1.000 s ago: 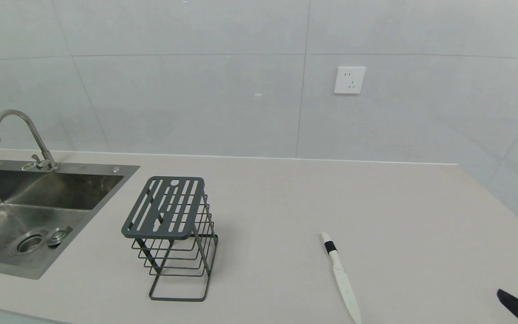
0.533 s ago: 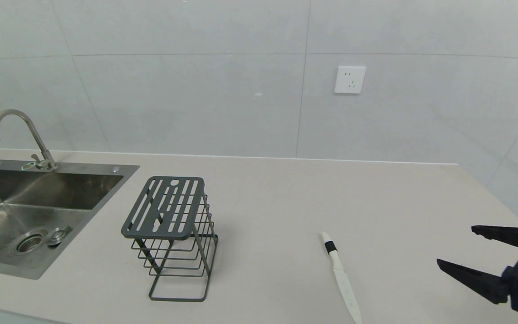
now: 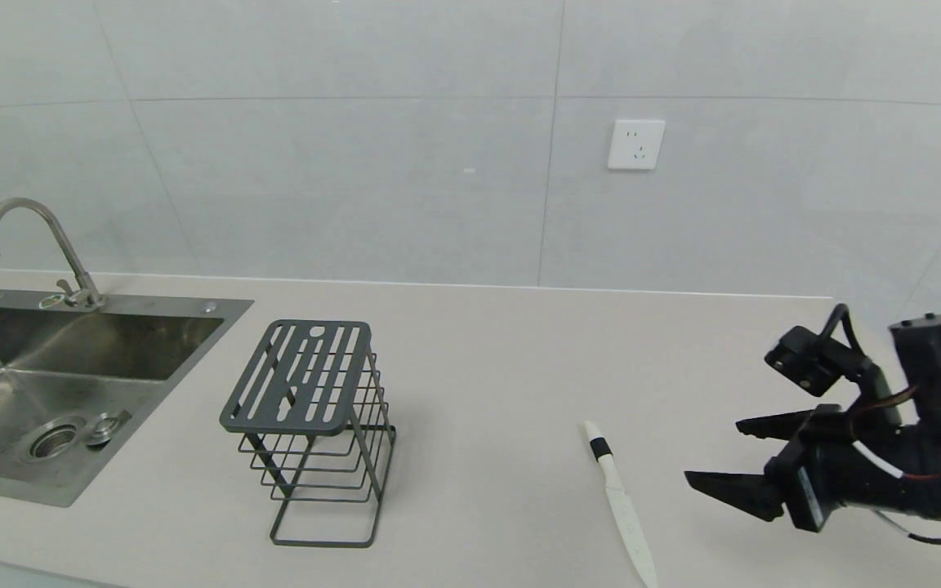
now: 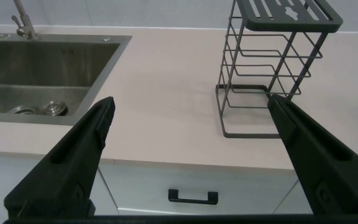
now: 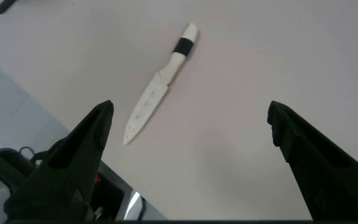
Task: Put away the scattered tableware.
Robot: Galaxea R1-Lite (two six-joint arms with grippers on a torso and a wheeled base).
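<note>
A white knife (image 3: 621, 502) with a black band on its handle lies flat on the counter, blade toward the front edge; it also shows in the right wrist view as the knife (image 5: 159, 84). A dark wire knife rack (image 3: 309, 425) with a slotted top stands left of it, and appears as the rack (image 4: 277, 65) in the left wrist view. My right gripper (image 3: 720, 454) hangs open above the counter to the right of the knife, holding nothing. My left gripper (image 4: 191, 115) is open and empty, off the counter's front edge.
A steel sink (image 3: 70, 388) with a curved tap (image 3: 33, 245) is set into the counter at the left. A wall socket (image 3: 635, 144) sits on the tiled wall behind. The counter's right end (image 3: 862, 335) lies just behind my right arm.
My right arm has come in from the lower right edge and moved left and down toward the knife, fingers open. The knife and rack have not moved.
</note>
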